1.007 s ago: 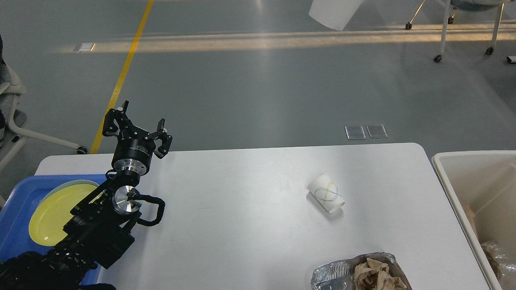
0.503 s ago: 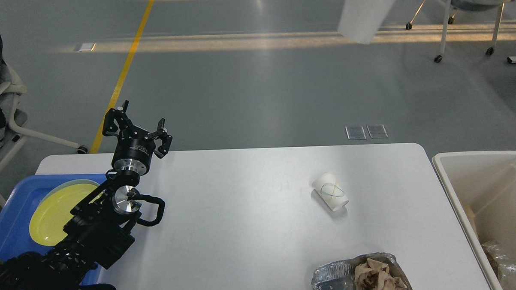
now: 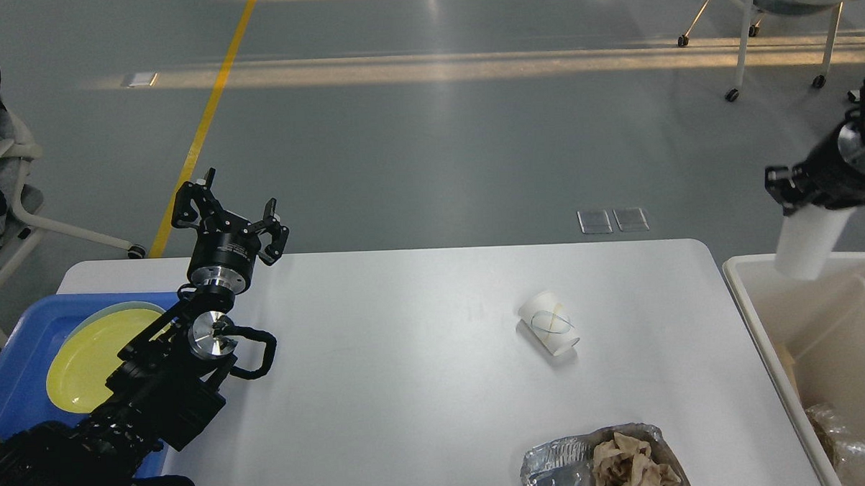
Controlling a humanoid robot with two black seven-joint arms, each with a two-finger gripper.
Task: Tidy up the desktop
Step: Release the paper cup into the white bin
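**Paper cup arrives over the bin**

Since the earlier frames, the plain white paper cup point(image 3: 807, 246) has travelled from the top of the view down to the right edge, and the right gripper point(image 3: 809, 199) carrying it has come into sight; the left arm has not shifted, and the fallen cup has rocked only slightly.

At the far left, a yellow plate point(image 3: 84, 356) lies in the blue tray point(image 3: 19, 358), which sits on the left end of the bench point(image 3: 409, 388). The left gripper point(image 3: 232, 220) hovers above the bench's back-left corner, fingers point(image 3: 186, 205) spread apart and holding nothing. Right of centre, a printed paper cup point(image 3: 549, 328) lies on its side on the bench, well apart from both arms. Near the front edge sits a foil container point(image 3: 555, 462) with crumpled brown paper point(image 3: 631, 463) inside. Just beside the bench's right end stands the cream-white bin point(image 3: 755, 311), already holding some rubbish. The right fingers are clenched on the white cup's upper end, which hangs tilted over the bin's back-left rim.

The step in hand looks like disposal of this cup. The next move calls for releasing it once it is fully over the opening, then reaching for the fallen cup or the foil container.
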